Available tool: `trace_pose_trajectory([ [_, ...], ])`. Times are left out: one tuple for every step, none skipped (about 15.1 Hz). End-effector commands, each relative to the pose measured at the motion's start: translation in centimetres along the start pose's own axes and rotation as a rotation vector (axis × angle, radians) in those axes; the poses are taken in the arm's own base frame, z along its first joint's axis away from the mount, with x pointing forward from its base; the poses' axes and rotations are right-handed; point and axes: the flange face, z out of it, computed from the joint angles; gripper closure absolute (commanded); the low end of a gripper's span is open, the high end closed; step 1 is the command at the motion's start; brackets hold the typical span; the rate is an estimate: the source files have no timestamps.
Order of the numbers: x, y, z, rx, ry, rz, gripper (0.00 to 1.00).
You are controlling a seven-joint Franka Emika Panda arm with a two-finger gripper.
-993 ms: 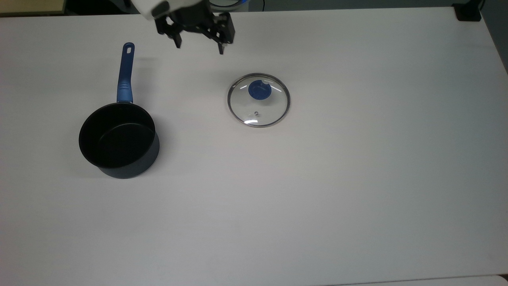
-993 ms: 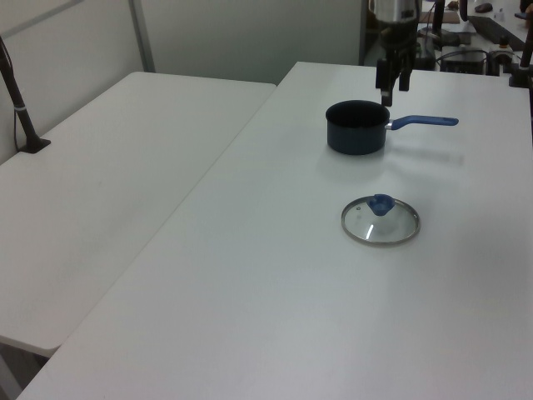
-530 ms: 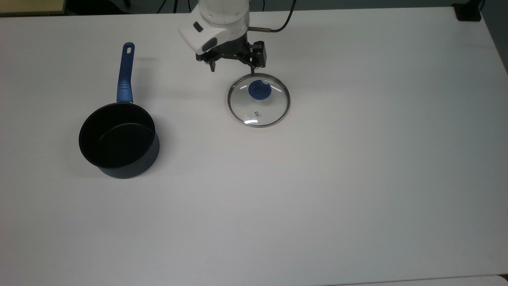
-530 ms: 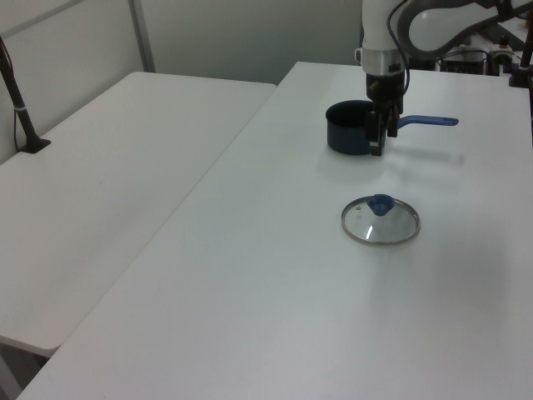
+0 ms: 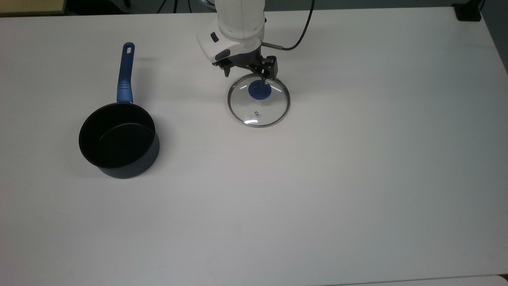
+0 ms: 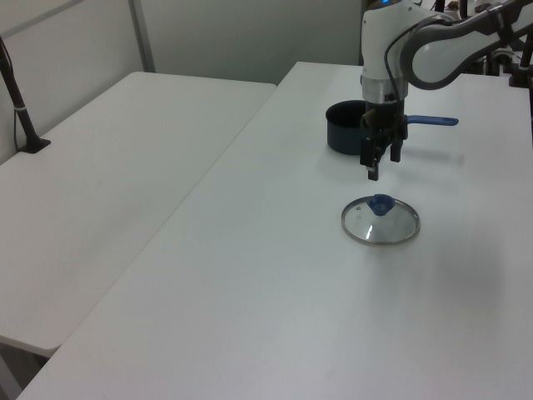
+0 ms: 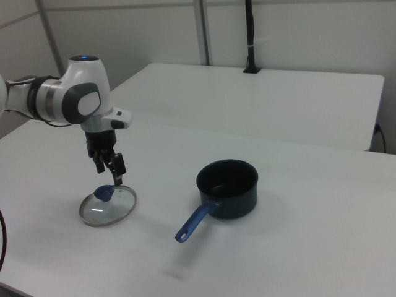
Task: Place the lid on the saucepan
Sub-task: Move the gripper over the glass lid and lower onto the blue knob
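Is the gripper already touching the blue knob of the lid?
Apart. In the left view the gripper hangs above the lid, with bare table visible between its fingertips and the blue knob.

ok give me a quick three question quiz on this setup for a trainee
1. True or false: the lid already sits on the saucepan.
2. Multiple choice: in the top view, the end effector hangs over
A) the saucepan's handle
B) the lid's rim nearest the arm, close to its blue knob
C) the bare table far from both
3. Fill in: the saucepan's inside is ____ in colour.

Key
1. False; the lid lies flat on the table, apart from the saucepan.
2. B
3. Black
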Motion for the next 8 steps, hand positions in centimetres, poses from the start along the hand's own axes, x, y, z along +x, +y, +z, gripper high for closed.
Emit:
trace_pose_trajectory([
  [-0.5,-1.4,2.0,0.003,-0.005,0.031,0.00],
  [-0.5,-1.5,2.6,-0.002,-0.014,0.037,0.00],
  [-0.6,-1.8,3.1,-0.009,-0.018,0.039,0.00],
  [-0.9,-2.5,3.4,-0.020,-0.016,0.031,0.00],
  [-1.0,-2.8,3.8,-0.032,-0.018,0.043,0.00],
  [-0.9,-2.8,4.0,-0.046,-0.014,0.062,0.00],
  [-0.9,-3.1,4.2,-0.056,0.000,0.074,0.00],
  [-0.7,-3.3,4.8,-0.062,0.007,0.081,0.00],
])
